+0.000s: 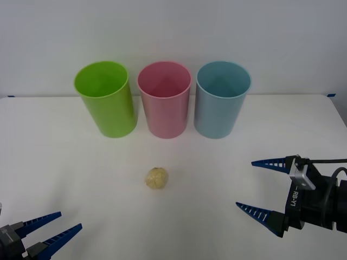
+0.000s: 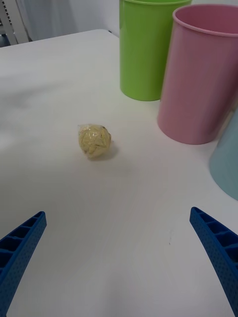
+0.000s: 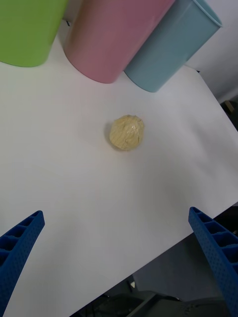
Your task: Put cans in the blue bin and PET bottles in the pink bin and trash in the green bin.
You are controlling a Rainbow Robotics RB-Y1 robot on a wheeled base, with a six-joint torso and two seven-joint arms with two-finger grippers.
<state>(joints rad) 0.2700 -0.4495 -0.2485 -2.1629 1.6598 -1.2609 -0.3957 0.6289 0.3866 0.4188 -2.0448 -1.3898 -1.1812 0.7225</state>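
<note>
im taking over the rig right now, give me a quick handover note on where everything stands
Left end effector: open, holding nothing, low at the near left corner of the table.
Right end effector: open, holding nothing, at the near right, fingers pointing toward the middle of the table.
Trash: lying loose on the white table in front of the bins, roughly below the pink bin, touching nothing.
Bins: upright in a row at the back, green bin on the left, pink in the middle, blue bin on the right.
Done: nothing sorted yet that I can see.
Left: pick up the trash and drop it in the green bin.
</note>
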